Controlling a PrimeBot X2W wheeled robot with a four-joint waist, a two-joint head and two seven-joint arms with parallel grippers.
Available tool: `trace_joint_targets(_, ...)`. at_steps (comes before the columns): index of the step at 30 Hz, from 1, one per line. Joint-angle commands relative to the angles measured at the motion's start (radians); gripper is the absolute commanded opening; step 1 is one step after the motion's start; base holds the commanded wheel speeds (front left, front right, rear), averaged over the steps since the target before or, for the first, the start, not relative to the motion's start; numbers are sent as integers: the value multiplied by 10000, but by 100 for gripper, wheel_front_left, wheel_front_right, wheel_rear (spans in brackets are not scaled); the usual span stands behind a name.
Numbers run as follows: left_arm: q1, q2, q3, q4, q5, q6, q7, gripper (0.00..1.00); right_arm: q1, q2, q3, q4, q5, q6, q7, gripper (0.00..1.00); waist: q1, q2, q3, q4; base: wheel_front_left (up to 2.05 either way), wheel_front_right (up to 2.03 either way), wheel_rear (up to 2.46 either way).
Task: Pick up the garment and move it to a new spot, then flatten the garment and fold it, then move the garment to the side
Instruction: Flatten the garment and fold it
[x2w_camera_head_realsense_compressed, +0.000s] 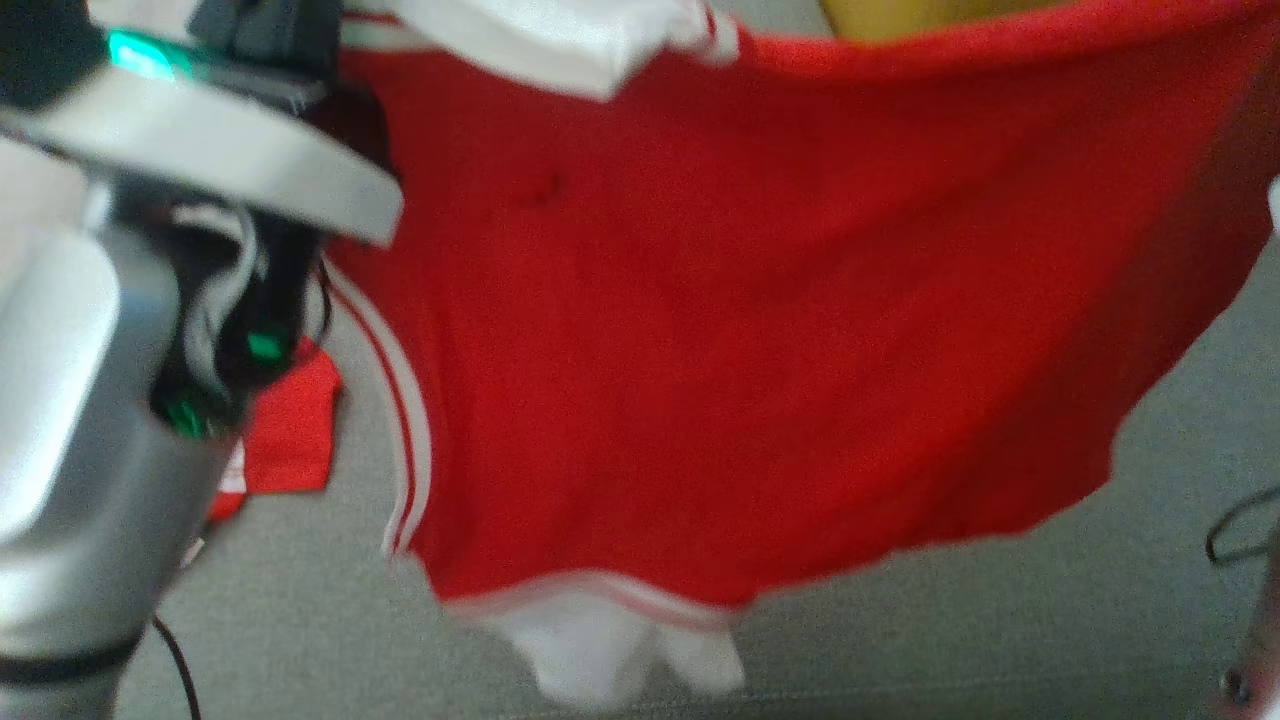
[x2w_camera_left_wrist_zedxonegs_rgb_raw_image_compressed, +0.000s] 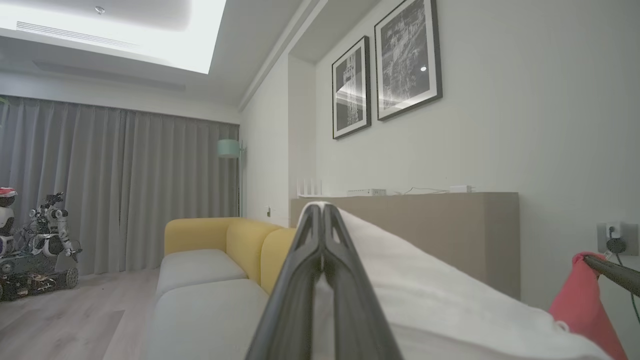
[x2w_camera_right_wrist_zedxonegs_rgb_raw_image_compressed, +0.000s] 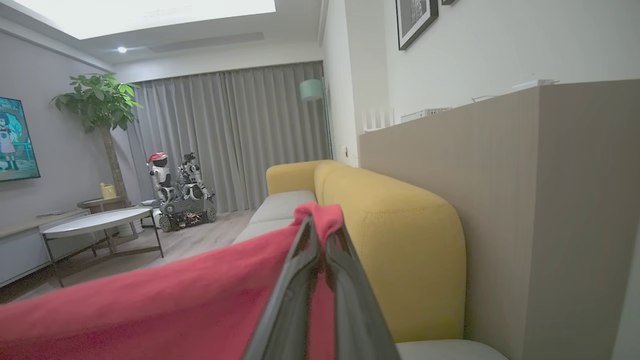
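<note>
Currently, item one: garment (x2w_camera_head_realsense_compressed: 760, 330), red, with white striped trim along one side edge and along the lower hem, and a white part at its upper left in the head view. Location: raised off the sofa (x2w_camera_head_realsense_compressed: 1000, 620) and spread as a sheet between the two tools. Its upper edge is pulled taut and its lower hem hangs free above the grey seat cushion.

Item two: left tool (x2w_camera_left_wrist_zedxonegs_rgb_raw_image_compressed: 322, 207). The two dark fingers are pressed together with no gap, clamped on a white fold of the garment, which drapes away to the right in the left wrist view.

Item three: right tool (x2w_camera_right_wrist_zedxonegs_rgb_raw_image_compressed: 320, 224). Its fingers are closed tip to tip on a red corner that bunches over the tips, and the red cloth runs off to the left in the right wrist view.

Surroundings:
- Pale left forearm (x2w_camera_head_realsense_compressed: 90, 430), at the left of the head view, partly in front of the garment.
- Sofa with yellow back and grey seats.
- Beige partition (x2w_camera_right_wrist_zedxonegs_rgb_raw_image_compressed: 500, 200) behind the sofa.
- Two framed pictures (x2w_camera_left_wrist_zedxonegs_rgb_raw_image_compressed: 385, 65) on the wall above it.
- Grey curtain (x2w_camera_left_wrist_zedxonegs_rgb_raw_image_compressed: 125, 190) across the far end of the room.
</note>
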Motion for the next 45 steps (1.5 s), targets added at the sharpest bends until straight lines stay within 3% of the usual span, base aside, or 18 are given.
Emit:
trace_joint_targets(1,-1160,342,425,519,-133,-196,179,0,-1103,172,210,239,23,75,98,0,0,-1,517,-172,0,0,0)
trace_joint_targets(5,-2796,213,383,2219,-90,-685,431,0,-2539,239,374,1898,67,75,-105,0,0,-1,1860,-333,0,0,0)
trace_joint_targets(8,-4574,114,372,3500,273,-1063,339,0,-4279,148,739,3149,175,75,-867,0,0,-1,3174,-433,0,0,0)
trace_joint_targets(9,-4574,114,372,3500,273,-1063,339,0,-4279,148,739,3149,175,75,-867,0,0,-1,3174,-433,0,0,0)
trace_joint_targets(14,-7180,-395,525,5704,767,-1367,-560,0,-7200,42,853,5541,-25,75,-3356,0,0,-1,4381,-448,0,0,0)
trace_joint_targets(15,-7978,-636,623,6556,871,-1426,-1063,0,-8130,-53,914,6444,-127,75,-4457,0,0,-1,4652,-393,0,0,0)
trace_joint_targets(20,-8903,-1026,726,8281,971,-1641,-2171,0,-9205,92,813,8606,292,75,-6185,0,0,-1,5139,-309,0,0,0)
trace_joint_targets(25,-8414,-1353,564,9421,798,-2238,-2652,0,-8878,101,1018,10359,794,75,-6955,0,0,-1,5561,-213,0,0,0)
trace_joint_targets(31,-6534,-1677,354,10386,676,-2769,-2981,0,-7461,175,1891,11774,1444,75,-7199,0,0,-1,5456,32,0,0,0)
trace_joint_targets(36,-4422,-1791,391,10719,688,-3151,-3057,0,-5643,-151,3463,11923,2239,75,-6779,0,0,-1,4832,227,0,0,0)
trace_joint_targets(45,-992,-1350,156,10530,1217,-3818,-3063,0,-3308,-1289,5468,11958,3323,75,-6116,0,0,-1,3275,401,0,0,0)
